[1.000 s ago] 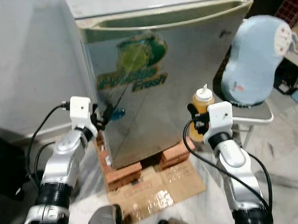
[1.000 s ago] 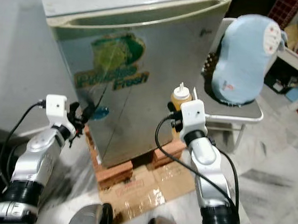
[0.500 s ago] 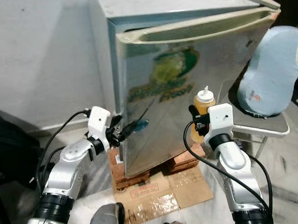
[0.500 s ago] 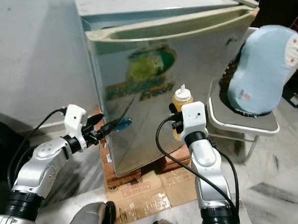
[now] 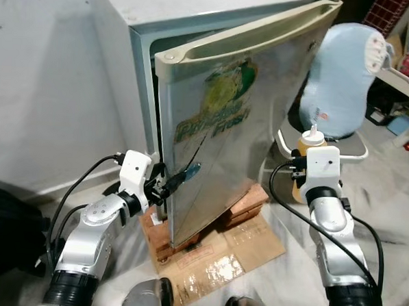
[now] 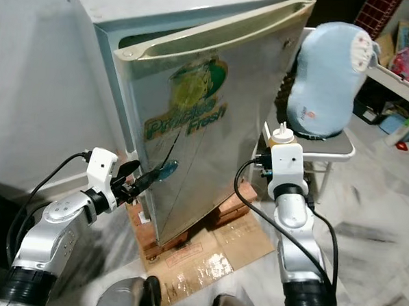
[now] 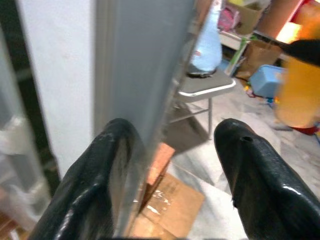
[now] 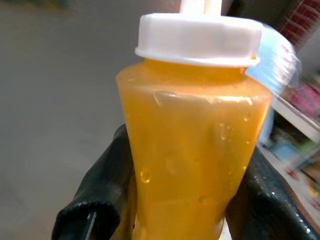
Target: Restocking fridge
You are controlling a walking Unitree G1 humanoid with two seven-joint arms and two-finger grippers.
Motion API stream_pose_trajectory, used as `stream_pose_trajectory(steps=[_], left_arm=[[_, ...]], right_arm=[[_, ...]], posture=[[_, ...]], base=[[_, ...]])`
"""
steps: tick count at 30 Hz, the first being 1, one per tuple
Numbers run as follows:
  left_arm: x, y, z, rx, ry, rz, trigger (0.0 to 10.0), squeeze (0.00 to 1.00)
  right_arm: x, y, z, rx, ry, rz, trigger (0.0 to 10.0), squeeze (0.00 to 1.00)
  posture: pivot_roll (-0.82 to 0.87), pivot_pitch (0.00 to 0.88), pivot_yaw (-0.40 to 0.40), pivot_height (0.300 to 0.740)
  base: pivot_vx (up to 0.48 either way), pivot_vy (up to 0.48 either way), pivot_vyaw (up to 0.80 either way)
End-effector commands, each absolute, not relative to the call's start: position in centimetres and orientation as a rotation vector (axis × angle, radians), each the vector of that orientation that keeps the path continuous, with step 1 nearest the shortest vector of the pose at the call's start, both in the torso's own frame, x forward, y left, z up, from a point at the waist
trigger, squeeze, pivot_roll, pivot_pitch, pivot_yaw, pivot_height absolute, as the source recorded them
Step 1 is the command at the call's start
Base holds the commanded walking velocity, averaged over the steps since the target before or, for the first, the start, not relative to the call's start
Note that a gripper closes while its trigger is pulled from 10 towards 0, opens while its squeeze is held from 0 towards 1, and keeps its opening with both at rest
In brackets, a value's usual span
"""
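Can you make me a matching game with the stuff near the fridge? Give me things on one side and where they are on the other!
Things:
1. squeeze bottle
2. fridge door
3. big blue cushion
4. bricks

Places or states:
A. on the chair
B. under the fridge
C. held in the right gripper
D. partly open, its edge between the left gripper's fingers

Pairs: 1-C, 2-D, 3-A, 4-B

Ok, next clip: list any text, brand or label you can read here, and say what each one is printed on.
"Paradise Fresh" or similar, second word clear, first blurred: green sticker on the fridge door.
Small logo at the door's upper corner: too small to read.
Small red mark on the pale blue cushion: unreadable.
Print on the cardboard under the fridge: blurred.
Sauce bottle: no label visible.
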State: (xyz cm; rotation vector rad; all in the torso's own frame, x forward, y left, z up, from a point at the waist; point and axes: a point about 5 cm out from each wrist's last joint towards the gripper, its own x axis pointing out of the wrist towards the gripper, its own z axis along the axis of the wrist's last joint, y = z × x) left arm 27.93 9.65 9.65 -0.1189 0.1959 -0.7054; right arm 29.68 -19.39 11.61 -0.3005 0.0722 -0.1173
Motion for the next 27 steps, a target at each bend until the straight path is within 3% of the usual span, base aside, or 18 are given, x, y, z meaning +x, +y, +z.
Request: stream_pose_trajectory(steps=[1, 21, 27], left_arm=[[28.0, 9.0, 10.1, -0.097, 0.178, -0.740, 10.0, 0.00], [27.9, 8.0, 10.1, -0.076, 0.178, -0.763, 10.0, 0.00], [28.5, 9.5, 9.6, -0.031, 0.178, -0.587, 10.0, 0.00]], right_arm=[[29.4, -19.8, 11.6, -0.302, 0.066, -0.144, 10.0, 0.00], [29.2, -20.5, 11.3, -0.309, 0.080, -0.208, 10.0, 0.00], [29.2, -20.5, 11.1, -0.305, 0.092, -0.205, 10.0, 0.00]], posture=[[-0.02, 0.070, -0.008, 0.740], [-0.02, 0.069, 0.003, 0.740], [-0.02, 0.069, 0.004, 0.740]], base=[[0.000, -0.315, 0.00], [0.000, -0.312, 0.00], [0.000, 0.000, 0.00]])
